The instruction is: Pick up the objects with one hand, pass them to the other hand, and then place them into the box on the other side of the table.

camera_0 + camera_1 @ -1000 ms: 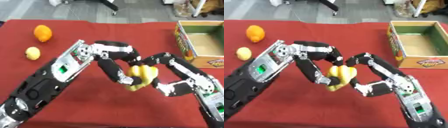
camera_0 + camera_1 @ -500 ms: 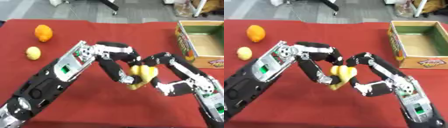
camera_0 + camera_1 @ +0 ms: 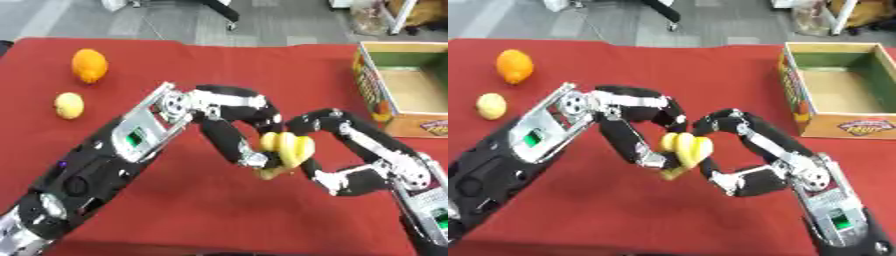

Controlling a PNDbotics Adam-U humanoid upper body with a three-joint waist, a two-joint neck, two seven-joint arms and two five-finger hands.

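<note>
While both hands meet over the middle of the cloth, the scene reads as follows.

Table point(image 3: 175, 210): covered in red cloth, with the work going on above its centre.

Box point(image 3: 833, 131): open cardboard box at the right side, well apart from the hands; nothing shows inside it.

Left hand point(image 3: 241, 145): fingers curled round the left side of the bananas, reaching in from the left.

Right hand point(image 3: 721, 131): wrapped against the right side of the same fruit; how far its fingers have closed I cannot tell for sure, though they appear curled on it.

Bananas point(image 3: 684, 150): a small yellow bunch held off the cloth between the two hands.

Orange point(image 3: 90, 65): far left, untouched.

Lemon point(image 3: 69, 105): just nearer than the orange, untouched.

Step in hand: the pass from left hand to right, by my judgement, with both touching the fruit.

Next move: likely the left fingers must let go once the right holds alone, then the right arm swings toward the box.
</note>
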